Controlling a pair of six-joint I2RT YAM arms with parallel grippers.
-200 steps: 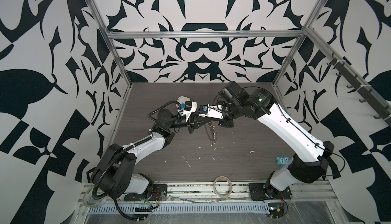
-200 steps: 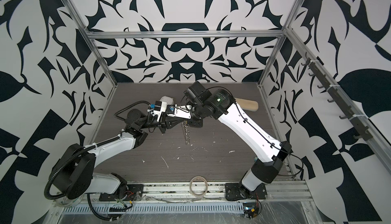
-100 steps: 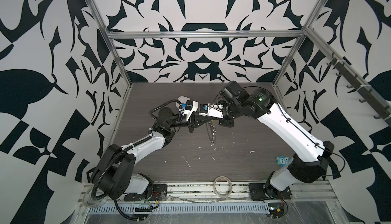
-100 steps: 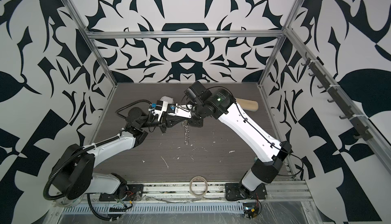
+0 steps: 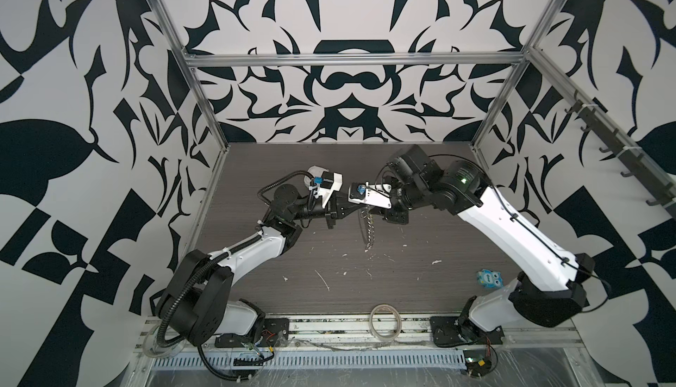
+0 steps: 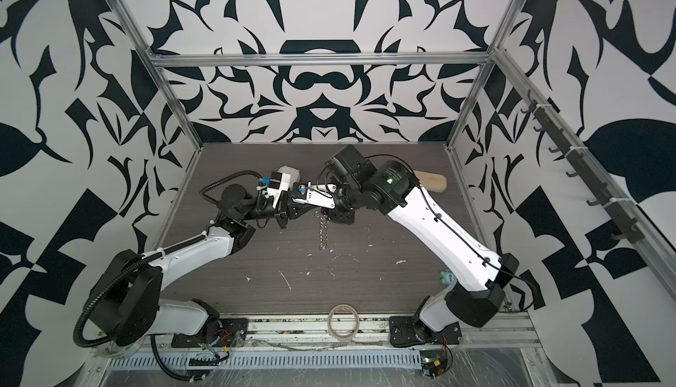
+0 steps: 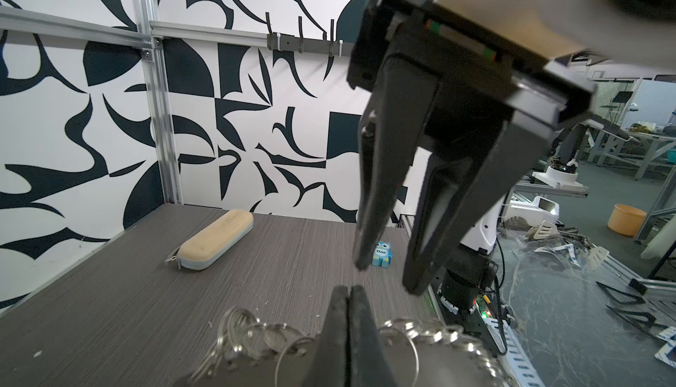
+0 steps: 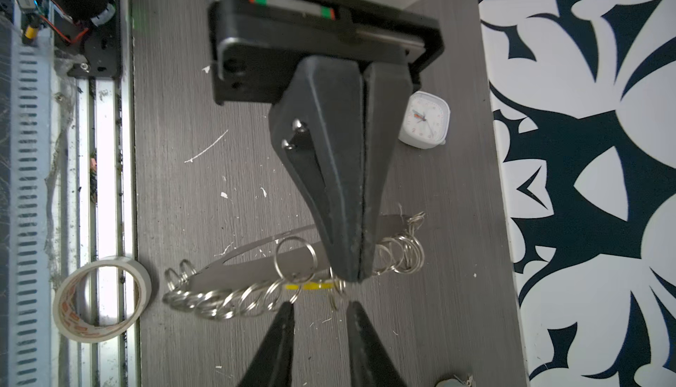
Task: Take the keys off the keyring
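Note:
The keyring (image 8: 219, 299) is a floppy chain of small silvery rings. In both top views it hangs in a strand (image 5: 369, 233) (image 6: 322, 233) above the dark table. My left gripper (image 8: 351, 275) is shut on the chain, with rings draped to either side of its tips (image 7: 347, 290). The keys show as a thin yellow tag (image 8: 309, 286), edge-on, right beside the left fingertips. My right gripper (image 8: 320, 306) is open, facing the left one, its tips just short of the tag and touching nothing. In the left wrist view the right gripper (image 7: 386, 275) hangs open above the left tips.
A translucent tape roll (image 5: 384, 321) (image 8: 100, 299) lies on the front rail. A beige pencil case (image 7: 216, 239) and a small blue owl figure (image 7: 383, 254) (image 5: 489, 279) are on the right side, a white clock (image 8: 424, 121) on the left. White scraps (image 5: 323, 279) dot the table.
My right gripper's jaws have opened and let go of the chain. The left gripper stays shut on the chain, and both arms have barely shifted.

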